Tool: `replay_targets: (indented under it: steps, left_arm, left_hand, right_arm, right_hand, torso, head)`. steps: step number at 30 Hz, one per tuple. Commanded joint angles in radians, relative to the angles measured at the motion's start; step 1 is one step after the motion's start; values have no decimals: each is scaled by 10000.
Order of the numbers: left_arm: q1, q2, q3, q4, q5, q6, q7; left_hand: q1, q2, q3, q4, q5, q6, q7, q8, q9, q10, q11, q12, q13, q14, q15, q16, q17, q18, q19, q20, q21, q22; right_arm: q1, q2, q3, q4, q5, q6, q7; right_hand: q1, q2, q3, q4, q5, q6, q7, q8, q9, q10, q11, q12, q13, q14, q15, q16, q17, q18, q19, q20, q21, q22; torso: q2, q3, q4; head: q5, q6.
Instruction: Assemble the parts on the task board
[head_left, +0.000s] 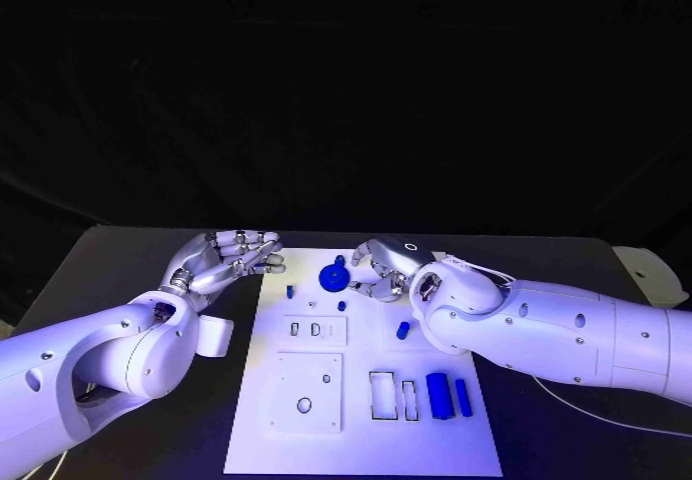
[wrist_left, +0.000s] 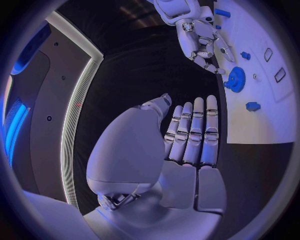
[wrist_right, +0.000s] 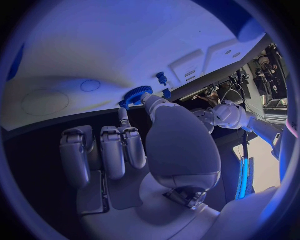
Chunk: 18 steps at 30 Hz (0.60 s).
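In the head view, the right hand (head_left: 382, 268) sits at the far edge of the task board (head_left: 361, 440), touching or nearly touching the blue gear (head_left: 333, 275). The gear could tip or slide off its seat if the fingers push it sideways instead of turning or pressing it squarely. The left hand (head_left: 227, 260) hovers just beside the board's far left corner, fingers loosely curled and holding nothing. Two blue cylinders (head_left: 449, 394) lie near the board's near right side. In the left wrist view, the left hand (wrist_left: 187, 145) extends its fingers straight and together, empty; the blue gear (wrist_left: 235, 79) is a toothed disc lying flat. In the right wrist view, the thumb tip of the right hand (wrist_right: 134, 150) meets the rim of the blue gear (wrist_right: 134, 95); whether the hand actually grips the gear cannot be told.
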Motion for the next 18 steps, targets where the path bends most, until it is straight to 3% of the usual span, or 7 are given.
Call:
replay_targets:
  steps: [1, 4, 8, 14, 18]
  left_arm:
    - [8, -7, 5, 14, 16, 123, 73]
    - [8, -22, 5, 7, 16, 143, 79]
    - [8, -36, 4, -8, 16, 257, 113]
    - [9, -11, 2, -78, -33, 445, 168]
    - [8, 19, 0, -145, -117, 535, 202]
  left_hand:
    - [-64, 9, 62, 19, -20, -76, 216, -48, -14, -72, -23, -52, 13, -31, 30, -54, 8, 122, -58, -4, -51, -17]
    - [-64, 9, 62, 19, -20, -76, 216, -48, -14, -72, -23, -52, 13, -31, 30, -54, 8, 122, -58, -4, -51, -17]
    - [-64, 2, 64, 11, -20, -78, 216, -51, -14, -76, -22, -52, 13, -32, 31, -59, 13, 122, -59, -4, -51, -19]
    - [-50, -39, 59, -23, -21, -79, 193, -55, -12, -73, -31, -46, 16, -28, 28, -68, 24, 122, -61, -3, -51, -22]
    - [-35, -71, 60, -60, -22, -63, 154, -48, -5, -51, -53, -34, 21, -25, 20, -81, 38, 123, -65, -3, -52, -27]
  right_arm:
    - [59, -405, 32, 337, -103, -1087, 260]
    - [223, -1004, 53, 681, 580, -1235, 979]
    - [484, -1990, 65, 938, 2409, -668, 2449]
    - [613, -3081, 44, 703, 4357, 394, 3792]
    - [596, -3472, 14, 433, 4713, 742, 4183]
  right_hand:
    - [39, 50, -7, -67, 62, 125, -7, -26, 3, 826, 62, 55, 2395, 1023, 77, 34, 2627, -144, 1046, 34, 45, 2633]
    - [98, 63, 25, -99, 43, 192, -20, -30, 1, 807, 58, 33, 2376, 1023, 61, 34, 2627, -144, 1046, 27, 45, 2633]
    - [454, 39, 174, -323, -136, 347, -81, -107, -37, 700, 9, -87, 2275, 1023, -36, 34, 2627, -144, 1046, -45, 45, 2633]
    - [851, -178, 226, -635, -246, 348, -272, -266, -101, 438, -154, -380, 2033, 1023, -179, 34, 2627, -144, 1046, -174, 45, 2633]
    - [961, -280, 190, -737, -183, 274, -387, -353, -129, 422, -254, -402, 2019, 1023, -264, 34, 2627, -144, 1046, -246, 45, 2633]
  torso:
    - [-14, 4, -18]
    - [-25, 7, -36]
    - [-59, 22, -110]
    - [-120, 84, -222]
    - [-143, 124, -251]
  head:
    - [-4, 16]
    - [-10, 32]
    - [-78, 73]
    - [-159, 84]
    - [-194, 78]
